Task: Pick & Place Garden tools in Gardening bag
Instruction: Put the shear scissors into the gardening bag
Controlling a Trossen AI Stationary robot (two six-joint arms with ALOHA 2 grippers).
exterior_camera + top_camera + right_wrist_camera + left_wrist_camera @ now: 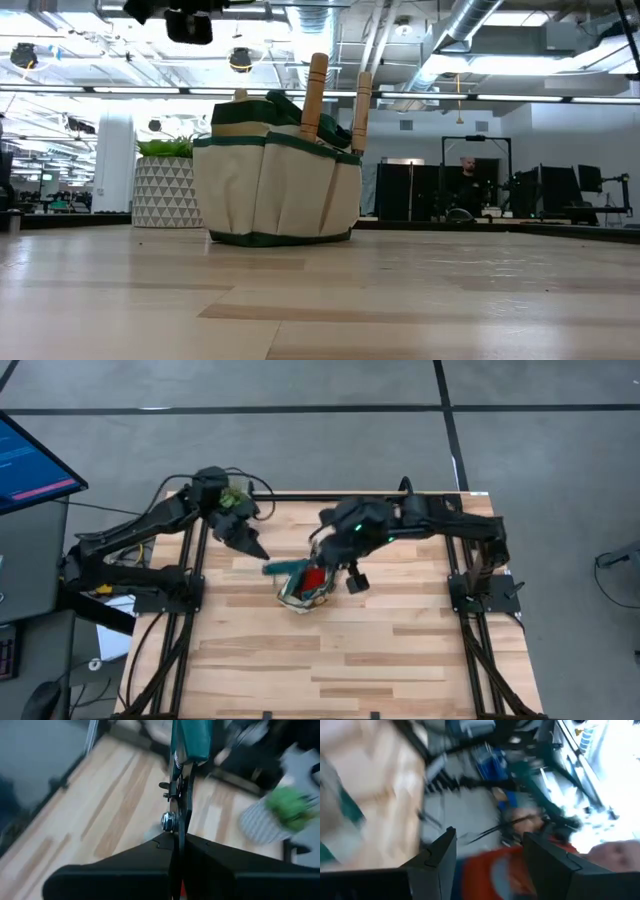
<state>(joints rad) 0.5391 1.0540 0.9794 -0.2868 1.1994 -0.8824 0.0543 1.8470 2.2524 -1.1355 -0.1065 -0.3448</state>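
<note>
Two wooden-handled tools (pixel 316 95) already in gardening bag (pixel 275 185); right claw (pixel 177 842) clamped on pruning shears (pixel 181 780) over bag; left claw (pixel 487 865) open, empty.

My right gripper (pixel 177 847) is clamped on the teal-handled metal pruning shears (pixel 181 780) above the light wooden table (pixel 100 810), a green plant in a whitish patterned pot (pixel 272 817) beyond.
</note>
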